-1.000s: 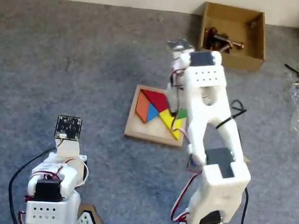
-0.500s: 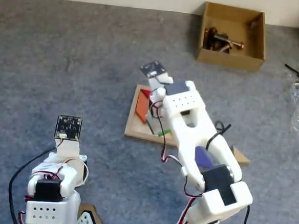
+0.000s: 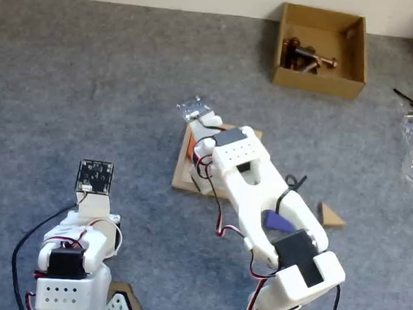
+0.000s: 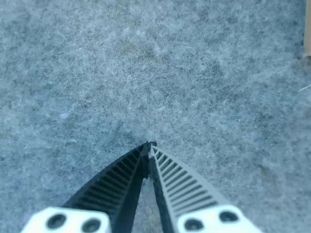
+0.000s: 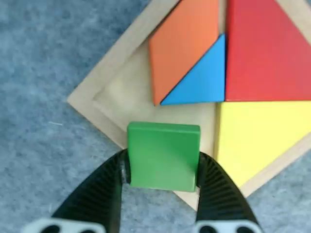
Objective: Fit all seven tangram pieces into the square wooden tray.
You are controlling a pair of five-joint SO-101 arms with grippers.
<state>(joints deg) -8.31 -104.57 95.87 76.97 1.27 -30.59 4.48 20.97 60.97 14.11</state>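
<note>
Our right end effector (image 5: 160, 170) grips the green square (image 5: 163, 155) between its two fingers, while our left end effector (image 4: 148, 150) is closed on nothing, its tips meeting just above the grey table (image 3: 91, 83). We see the right arm (image 3: 260, 194) stretched from the near edge out over the middle of the table, and the left arm (image 3: 79, 259) folded at the near left, well apart from the puzzle. A cardboard box (image 3: 320, 49) with small metal parts in it sits at the far right. The square wooden tray (image 5: 97, 104) lies in the middle of the table, under the right arm's wrist. In it lie a red triangle (image 5: 267, 48), a yellow piece (image 5: 252, 136), an orange piece (image 5: 182, 43) and a small blue triangle (image 5: 204, 80), all touching. The green square hangs over the tray's rim beside a bare corner; we cannot tell whether it touches the wood. A purple piece (image 3: 276, 220) and a tan triangle (image 3: 330, 215) lie on the table to the right of the tray.
</note>
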